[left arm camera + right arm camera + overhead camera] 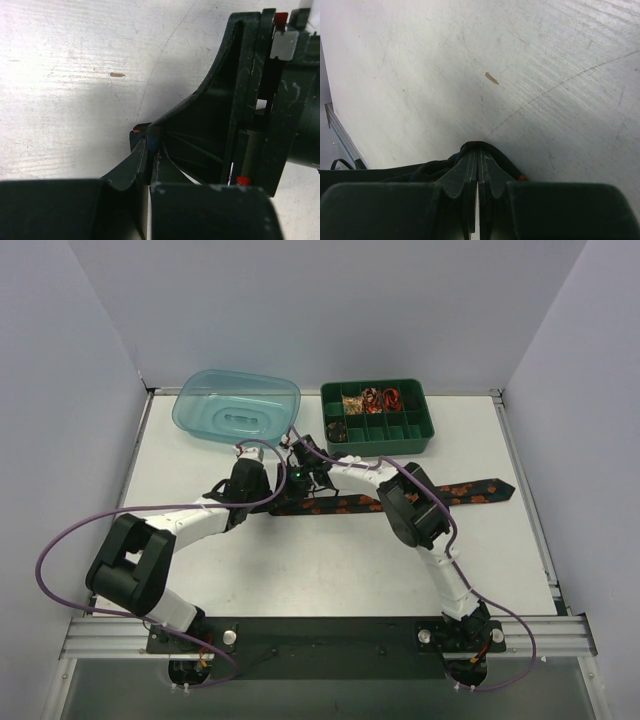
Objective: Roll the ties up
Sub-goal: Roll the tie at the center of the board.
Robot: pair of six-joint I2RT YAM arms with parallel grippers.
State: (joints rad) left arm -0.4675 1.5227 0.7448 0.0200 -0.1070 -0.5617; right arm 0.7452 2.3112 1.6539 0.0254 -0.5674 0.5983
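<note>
Left jaws and right jaws are both clamping one tie (pixel 482 490) end.
Fabric is looking limp, light, slippery; a tip-hold suits.

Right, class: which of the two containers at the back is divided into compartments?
The green tray, back right: it has small compartments, while the blue tub left of it is one open basin.

We see a bright, evenly lit overhead view, sharp throughout, with soft shadows under the arms (pixel 418 508) on the white table (pixel 330 570). In both wrist views the scratched table shines pale, brightest toward the upper right in the right wrist view, while the right gripper (pixel 478 156), close to its lens, looks dark and blurred
</note>
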